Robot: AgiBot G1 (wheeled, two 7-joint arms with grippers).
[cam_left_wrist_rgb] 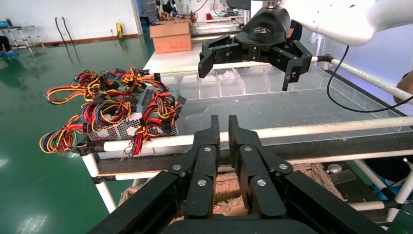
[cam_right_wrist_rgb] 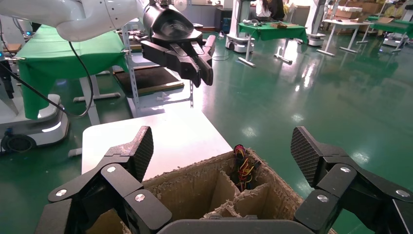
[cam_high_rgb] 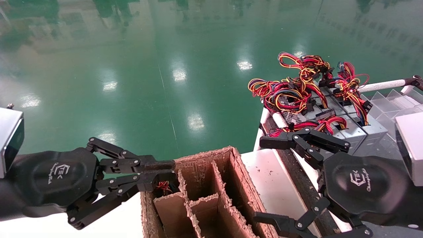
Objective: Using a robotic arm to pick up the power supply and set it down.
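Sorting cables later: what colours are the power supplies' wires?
Red, yellow, black, some blue wires; head view shows them best.

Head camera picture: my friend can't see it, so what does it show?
Two black robot end effectors hang over a worn cardboard box with dividers: the left end effector is shut at the box's far corner, and the right end effector is open beside it. Behind, silver power supplies with red and yellow wires sit on a rack above a shiny green floor.

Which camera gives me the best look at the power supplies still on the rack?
Head view: the power supplies show metal cases and wire bundles from above. Left wrist view shows them side-on, mostly wires. Right wrist view doesn't show them.
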